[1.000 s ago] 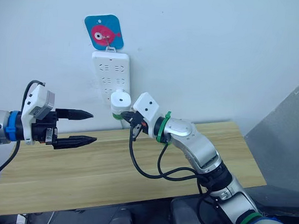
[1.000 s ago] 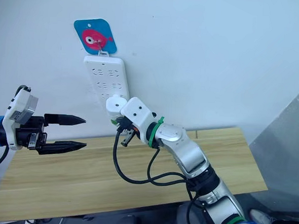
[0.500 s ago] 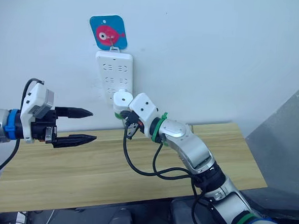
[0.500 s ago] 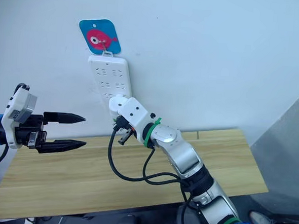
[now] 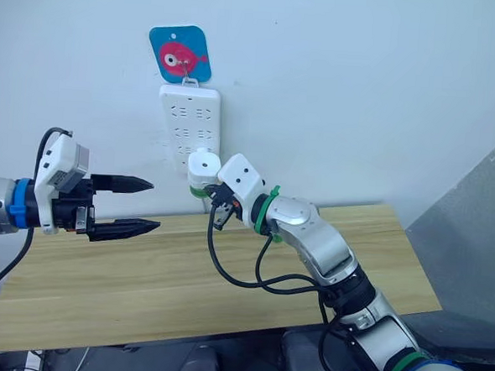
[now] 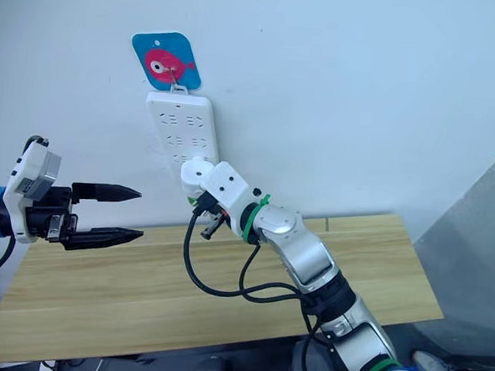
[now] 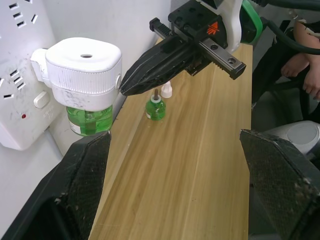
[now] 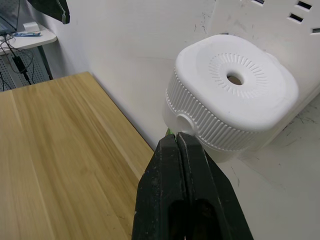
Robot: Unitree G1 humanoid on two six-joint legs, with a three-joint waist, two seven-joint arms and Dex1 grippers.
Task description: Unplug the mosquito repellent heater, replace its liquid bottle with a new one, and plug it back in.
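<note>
The heater sits plugged into the lower part of the power strip on the wall, a green liquid bottle screwed in beneath it. The right end effector is pressed shut, its tips touching the heater's ribbed side, gripping nothing. Compared with a second ago, the heater has not moved and is still seated against the sockets, and the right arm has eased slightly back from its closest push; this suggests the plug-in step is done or nearly so, though whether the prongs are fully home cannot be seen. Beyond the right end effector's tips, on the tabletop, stand a loose green bottle and a small white cap, touching or just beside each other; whether that bottle is the old one cannot be told. The left end effector hangs wide open and empty, well apart from the heater, unchanged from earlier.
</note>
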